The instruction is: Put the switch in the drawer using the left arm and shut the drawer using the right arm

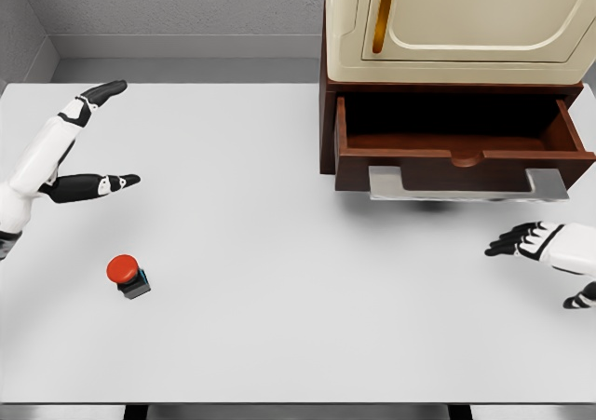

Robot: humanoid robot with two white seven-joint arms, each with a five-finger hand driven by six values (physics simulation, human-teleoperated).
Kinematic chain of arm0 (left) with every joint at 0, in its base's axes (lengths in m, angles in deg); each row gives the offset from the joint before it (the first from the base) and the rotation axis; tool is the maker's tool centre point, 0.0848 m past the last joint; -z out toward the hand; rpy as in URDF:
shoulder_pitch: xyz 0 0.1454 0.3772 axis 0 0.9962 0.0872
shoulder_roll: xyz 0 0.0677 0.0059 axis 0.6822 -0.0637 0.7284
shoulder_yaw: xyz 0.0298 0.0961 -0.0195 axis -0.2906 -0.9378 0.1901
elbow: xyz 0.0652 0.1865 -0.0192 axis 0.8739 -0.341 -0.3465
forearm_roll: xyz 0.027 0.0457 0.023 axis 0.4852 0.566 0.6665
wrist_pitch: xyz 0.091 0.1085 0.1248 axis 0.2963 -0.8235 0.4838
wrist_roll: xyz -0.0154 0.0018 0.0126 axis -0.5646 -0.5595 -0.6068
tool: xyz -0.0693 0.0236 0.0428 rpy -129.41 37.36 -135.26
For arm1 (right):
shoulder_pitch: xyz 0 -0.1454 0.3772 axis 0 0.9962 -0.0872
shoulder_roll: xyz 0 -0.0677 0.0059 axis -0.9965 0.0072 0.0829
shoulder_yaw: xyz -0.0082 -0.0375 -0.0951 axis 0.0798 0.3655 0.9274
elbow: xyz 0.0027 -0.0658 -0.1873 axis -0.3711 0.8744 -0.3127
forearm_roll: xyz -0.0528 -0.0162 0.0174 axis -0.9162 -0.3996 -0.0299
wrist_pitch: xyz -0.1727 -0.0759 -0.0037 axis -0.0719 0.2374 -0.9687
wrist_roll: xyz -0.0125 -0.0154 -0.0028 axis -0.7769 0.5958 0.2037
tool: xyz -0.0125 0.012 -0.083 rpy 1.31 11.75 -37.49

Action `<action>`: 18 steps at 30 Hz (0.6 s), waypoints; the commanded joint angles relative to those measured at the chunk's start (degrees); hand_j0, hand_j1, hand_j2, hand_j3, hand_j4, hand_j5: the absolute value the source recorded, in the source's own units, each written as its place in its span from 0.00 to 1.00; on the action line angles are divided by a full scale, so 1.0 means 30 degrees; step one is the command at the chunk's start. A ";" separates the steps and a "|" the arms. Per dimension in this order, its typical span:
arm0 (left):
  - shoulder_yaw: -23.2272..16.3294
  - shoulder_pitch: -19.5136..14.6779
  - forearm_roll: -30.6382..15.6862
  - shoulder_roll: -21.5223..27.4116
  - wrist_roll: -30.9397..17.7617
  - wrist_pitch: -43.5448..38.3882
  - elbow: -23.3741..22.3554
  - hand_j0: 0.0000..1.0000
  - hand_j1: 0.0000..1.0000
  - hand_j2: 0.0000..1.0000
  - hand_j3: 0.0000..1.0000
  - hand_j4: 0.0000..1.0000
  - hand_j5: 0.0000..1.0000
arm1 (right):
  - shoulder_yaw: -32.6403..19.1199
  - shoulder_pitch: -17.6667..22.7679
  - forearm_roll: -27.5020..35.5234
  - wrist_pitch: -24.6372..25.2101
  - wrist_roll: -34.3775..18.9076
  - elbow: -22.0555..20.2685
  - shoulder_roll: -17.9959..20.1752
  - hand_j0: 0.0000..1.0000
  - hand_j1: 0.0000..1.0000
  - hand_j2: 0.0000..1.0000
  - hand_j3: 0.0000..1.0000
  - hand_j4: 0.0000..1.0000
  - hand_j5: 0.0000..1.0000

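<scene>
A white table fills most of the head view, with a grey wall behind it. At its far right stands a cabinet, cream above with a rounded door panel and a brass handle, dark wood below. Its drawer is pulled out toward the camera, the inside bare and shadowed, and a flat grey handle runs along the front. The left hand hovers over the table's left side, well apart from the drawer; its fingers are spread wide, one pointing away toward the wall and another reaching right, gripping nothing. The right hand comes in at the right edge, below the drawer front and clear of the handle, its dark fingertips extended leftward and loosely apart, also holding nothing. The switch, a red round button on a small dark base, sits on the table at the lower left, near the left hand and below it, untouched.
</scene>
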 commanded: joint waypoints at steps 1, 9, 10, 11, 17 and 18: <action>0.0011 0.0000 -0.0106 0.0168 0.0009 0.0000 -0.0255 1.00 1.00 1.00 1.00 1.00 1.00 | 0.0274 0.0000 0.0119 0.0046 0.0006 -0.0005 0.0043 1.00 1.00 1.00 1.00 1.00 1.00; -0.0047 0.0762 -0.1422 0.2424 0.0155 0.0000 -0.0664 1.00 1.00 1.00 1.00 1.00 1.00 | 0.0127 0.0088 0.0206 0.0046 0.0006 0.0024 0.0102 0.69 0.69 0.69 0.69 0.69 0.69; -0.0165 0.0791 -0.1541 0.2541 0.0038 0.0000 -0.0665 1.00 1.00 1.00 1.00 1.00 1.00 | -0.0223 0.0146 0.0207 0.0046 0.0006 0.0024 -0.0132 0.68 0.68 0.68 0.68 0.68 0.68; -0.0106 0.0791 -0.1687 0.2570 0.0038 0.0000 -0.0665 1.00 1.00 1.00 1.00 1.00 1.00 | -0.0312 0.0176 0.0207 0.0046 0.0006 0.0024 -0.0337 0.68 0.68 0.68 0.68 0.68 0.68; -0.0282 0.1581 -0.5085 0.3244 0.0156 0.0000 -0.0460 0.96 0.96 0.96 0.96 0.96 0.96 | -0.0723 0.0264 0.1349 0.0046 0.0006 0.0083 -0.0308 0.74 0.74 0.74 0.74 0.74 0.74; -0.0282 0.2167 -0.5876 0.3507 0.0155 0.0000 -0.0372 0.95 0.95 0.95 0.95 0.95 0.95 | -0.0723 0.0556 0.1291 0.0046 0.0006 0.0083 -0.0279 0.74 0.74 0.74 0.74 0.74 0.74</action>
